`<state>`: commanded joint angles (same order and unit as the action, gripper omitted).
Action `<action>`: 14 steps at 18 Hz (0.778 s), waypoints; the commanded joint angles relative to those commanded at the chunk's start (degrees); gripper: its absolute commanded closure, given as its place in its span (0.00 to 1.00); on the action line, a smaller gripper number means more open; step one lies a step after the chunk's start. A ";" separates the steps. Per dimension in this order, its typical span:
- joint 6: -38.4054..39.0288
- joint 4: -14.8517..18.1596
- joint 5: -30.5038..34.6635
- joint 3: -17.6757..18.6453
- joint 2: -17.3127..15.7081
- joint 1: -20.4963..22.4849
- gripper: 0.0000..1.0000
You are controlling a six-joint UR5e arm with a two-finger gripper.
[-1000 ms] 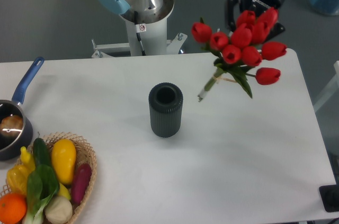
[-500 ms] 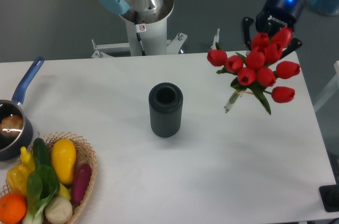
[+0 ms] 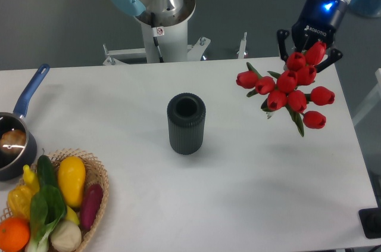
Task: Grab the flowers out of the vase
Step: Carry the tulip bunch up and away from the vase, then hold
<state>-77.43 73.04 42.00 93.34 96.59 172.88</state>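
The flowers (image 3: pixel 290 87), a bunch of red tulip buds with green leaves, hang in the air over the right part of the table, clear of the vase. My gripper (image 3: pixel 308 55) sits just behind the top of the bunch and is shut on it; the buds hide the fingertips. The vase (image 3: pixel 186 123), dark grey and ribbed, stands upright and empty near the table's middle, well to the left of the flowers.
A wicker basket (image 3: pixel 98 176) of vegetables and fruit lies at the front left corner. A dark saucepan with a blue handle (image 3: pixel 31 90) stands at the left edge. The arm's base (image 3: pixel 159 22) rises behind the table.
The gripper has carried the flowers further right and a little lower, away from the vase. The vase has not moved.
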 joint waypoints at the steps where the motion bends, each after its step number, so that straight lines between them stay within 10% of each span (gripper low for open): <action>1: 0.00 0.00 0.88 -0.09 -0.09 -0.09 0.75; 14: 0.09 0.00 1.59 0.44 -0.18 -0.27 0.73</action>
<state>-77.34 73.04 43.59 93.78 96.42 172.62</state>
